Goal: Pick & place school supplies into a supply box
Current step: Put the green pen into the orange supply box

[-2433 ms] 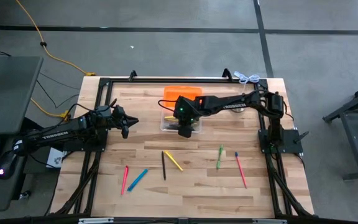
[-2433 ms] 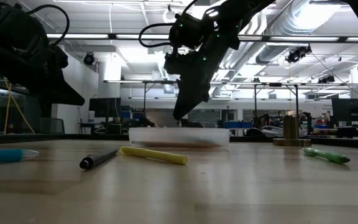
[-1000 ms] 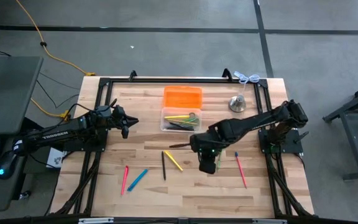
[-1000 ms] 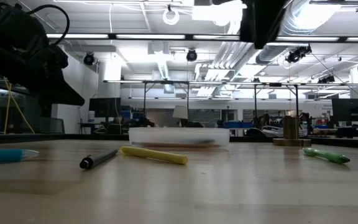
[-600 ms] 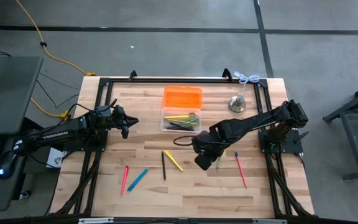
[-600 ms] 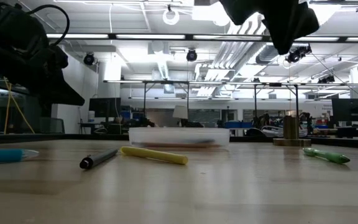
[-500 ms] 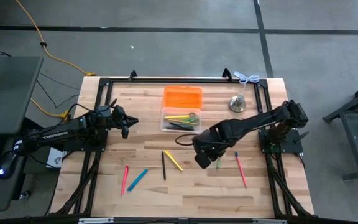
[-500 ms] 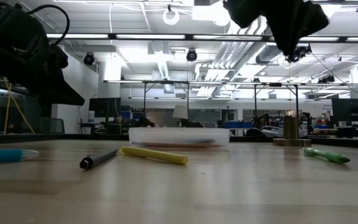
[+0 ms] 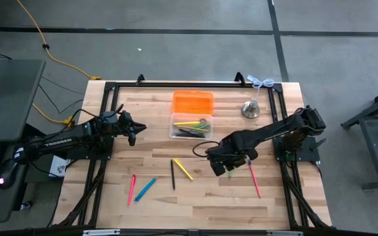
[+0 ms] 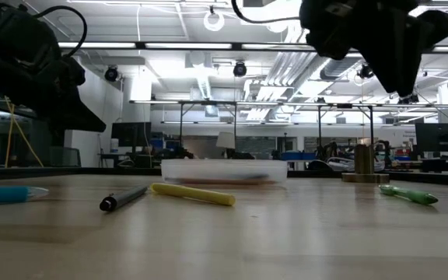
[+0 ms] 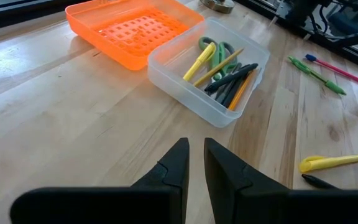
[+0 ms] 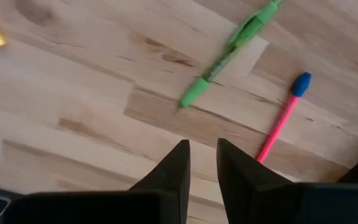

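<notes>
A: Where is the right end effector (image 9: 221,166)?

B: It hangs over the desk (image 9: 195,206), above the green pen (image 12: 229,53). A pink pen with a blue cap (image 12: 281,118) lies just beside the green one.

A: Is it holding anything?

B: No. Its two fingers are a little apart and there is nothing between them. The gap looks small.

A: So what could go wrong?

B: I think the gap may be too small. If it goes down like that, a finger could land on top of the green pen and push it away. The pen is round, so it could roll.

A: And the pink pen?

B: It is close. A finger could bump it or grab both pens at once. Then one might drop on the way.

A: Where do the pens have to go?

B: Into the supply box (image 9: 173,128). It sits near the back of the desk, right next to the orange tray (image 9: 192,101). It already has a yellow marker, scissors and some dark pens in it. If the pen hangs crooked, it could hit the box wall and fall outside.

A: What about the left end effector (image 9: 133,133)?

B: It waits over the left side of the desk, away from the box. Its fingers are a little apart too, and empty.

A: Is much left to do?

B: Yes. A yellow marker (image 9: 183,169), a black pen (image 9: 173,174), a pink pencil (image 9: 132,189) and a blue marker (image 9: 145,189) lie on the desk too.
</notes>
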